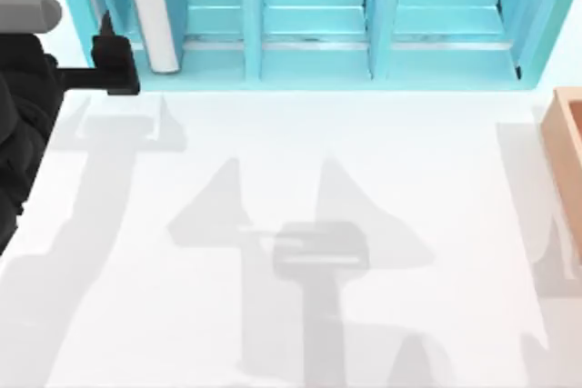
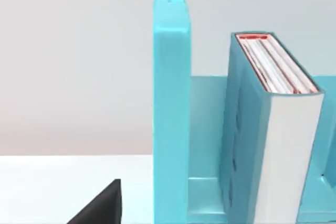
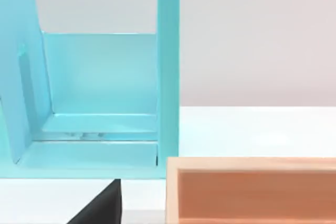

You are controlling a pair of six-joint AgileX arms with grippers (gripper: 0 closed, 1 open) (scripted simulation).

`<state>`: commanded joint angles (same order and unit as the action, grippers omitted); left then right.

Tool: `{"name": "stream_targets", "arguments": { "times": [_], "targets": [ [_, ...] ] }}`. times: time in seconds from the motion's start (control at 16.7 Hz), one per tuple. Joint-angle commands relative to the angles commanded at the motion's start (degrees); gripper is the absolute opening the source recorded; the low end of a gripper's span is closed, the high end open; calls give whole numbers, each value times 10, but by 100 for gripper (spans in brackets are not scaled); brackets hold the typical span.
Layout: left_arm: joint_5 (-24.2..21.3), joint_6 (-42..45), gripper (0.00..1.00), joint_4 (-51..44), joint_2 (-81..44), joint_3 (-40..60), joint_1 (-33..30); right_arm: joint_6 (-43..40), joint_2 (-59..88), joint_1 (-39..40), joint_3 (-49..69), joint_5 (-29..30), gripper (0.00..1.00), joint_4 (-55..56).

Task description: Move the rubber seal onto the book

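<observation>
The book (image 1: 153, 15) stands upright in the leftmost compartment of the light-blue shelf unit (image 1: 314, 52) at the back of the table, white page edges facing the front. In the left wrist view the book (image 2: 273, 145) is close by, teal cover to one side, beside a shelf wall (image 2: 170, 103). My left gripper (image 1: 113, 61) hovers at the table's back left, just in front of and left of the book. A dark corner of my right gripper (image 3: 102, 205) faces the shelf's right end (image 3: 168, 66). The rubber seal is out of view.
An orange open box (image 1: 568, 152) sits at the table's right edge, close in the right wrist view (image 3: 252, 187). The shelf's other compartments hold nothing. White tabletop (image 1: 300, 179) spreads in front of the shelf, crossed by arm shadows.
</observation>
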<state>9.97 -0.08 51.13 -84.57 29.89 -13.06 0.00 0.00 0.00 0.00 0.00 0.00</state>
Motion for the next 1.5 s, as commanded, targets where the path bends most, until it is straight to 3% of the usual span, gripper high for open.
{"name": "stream_targets", "arguments": {
  "times": [0.78, 1.5],
  "targets": [
    [42, -3, 100, 207, -344, 121, -51, 0, 0, 0, 0, 0, 100, 0],
    [38, -3, 100, 202, -391, 168, -48, 0, 0, 0, 0, 0, 100, 0]
  ]
}}
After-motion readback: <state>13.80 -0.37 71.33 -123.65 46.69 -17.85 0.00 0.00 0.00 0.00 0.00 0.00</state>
